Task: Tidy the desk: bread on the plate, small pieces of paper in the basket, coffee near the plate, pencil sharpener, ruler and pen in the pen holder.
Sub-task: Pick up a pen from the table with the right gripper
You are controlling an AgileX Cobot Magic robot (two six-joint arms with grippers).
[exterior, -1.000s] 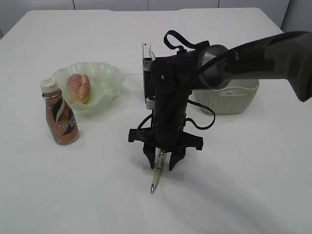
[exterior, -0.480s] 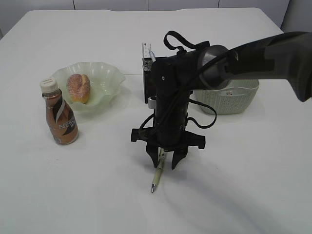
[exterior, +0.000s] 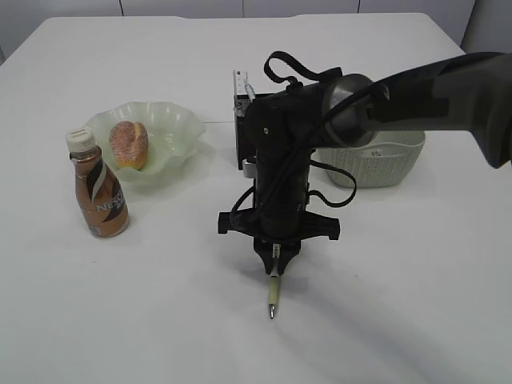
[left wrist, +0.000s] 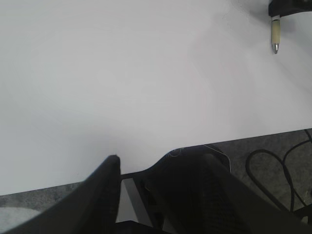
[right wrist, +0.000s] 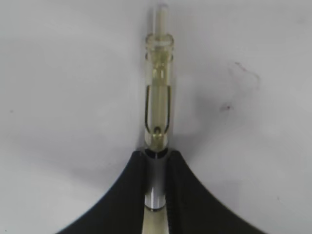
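My right gripper point(exterior: 276, 258) points down at the table's middle and is shut on the pale yellow pen point(exterior: 274, 292), whose tip sticks out toward the front. In the right wrist view the black fingers point(right wrist: 156, 163) clamp the pen's barrel point(right wrist: 158, 97), clip side showing. The pen's tip also shows in the left wrist view point(left wrist: 275, 36). The bread point(exterior: 128, 144) lies on the pale green plate point(exterior: 172, 120). The coffee bottle point(exterior: 100, 196) stands in front of the plate. A ruler point(exterior: 238, 84) stands in the black pen holder point(exterior: 239, 132). My left gripper point(left wrist: 146, 163) hangs open and empty past the table's front edge.
A white woven basket point(exterior: 376, 164) stands behind my right arm, to the right of the pen holder. The table's front edge point(left wrist: 253, 136) runs across the left wrist view, with grey floor and cables below it.
My right gripper's fingers have closed onto the pen. The pen has swung from a slant to straight under the gripper, its tip moving right.
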